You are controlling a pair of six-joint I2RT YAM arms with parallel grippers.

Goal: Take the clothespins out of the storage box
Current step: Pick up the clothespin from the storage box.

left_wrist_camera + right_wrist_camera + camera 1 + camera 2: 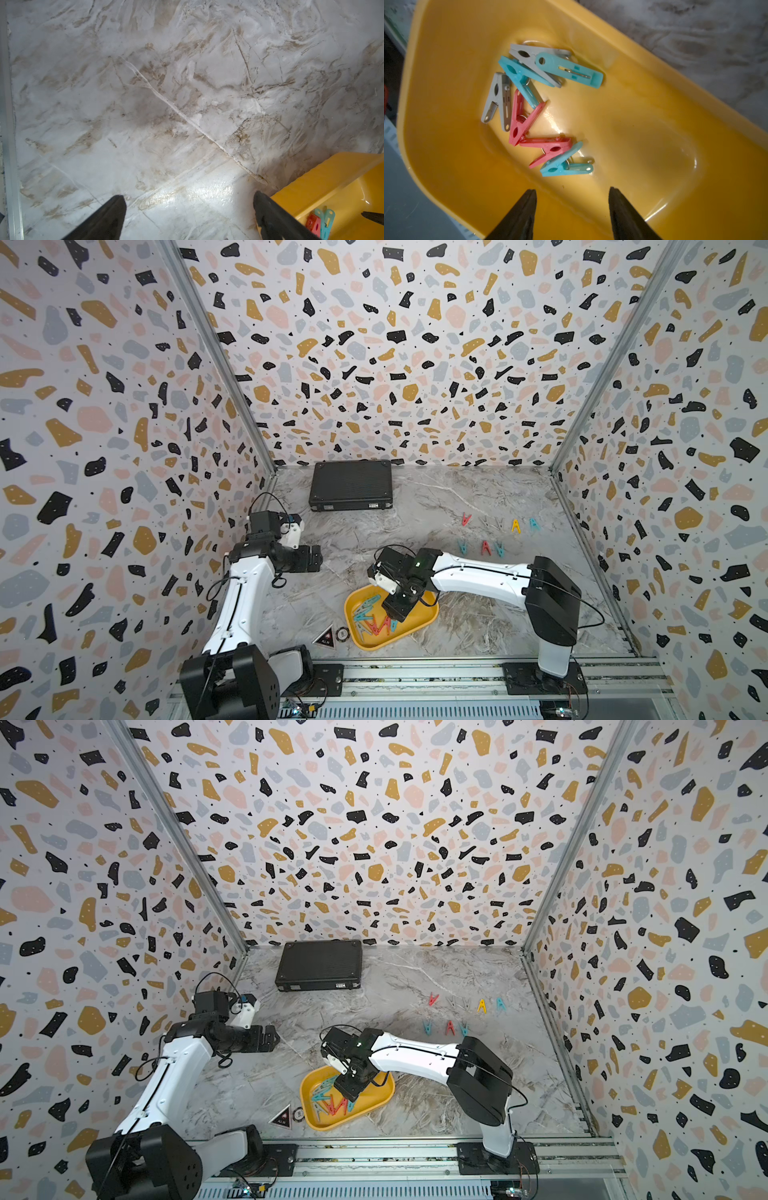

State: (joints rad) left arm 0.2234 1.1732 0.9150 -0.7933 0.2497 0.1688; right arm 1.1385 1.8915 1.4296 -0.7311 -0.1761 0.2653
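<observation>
Clothespins (519,122) in storage box (446,62) beneath down-tilted right hand (572,190), jaws apart.

— Where does the shallow yellow plastic tray (633,135) sit?
— Flat on the marble tabletop (415,506), near its front edge, turned askew. Seven small plastic spring pegs (523,118) lie clustered toward one end: three teal, two red, two grey, several overlapping.
— Any outside it?
— Yes, well apart, toward the far right in both top views. One row has a red peg (466,519), faint grey ones, a yellow peg (515,526) and a teal peg (534,524). A nearer row runs teal, red, teal.
</observation>
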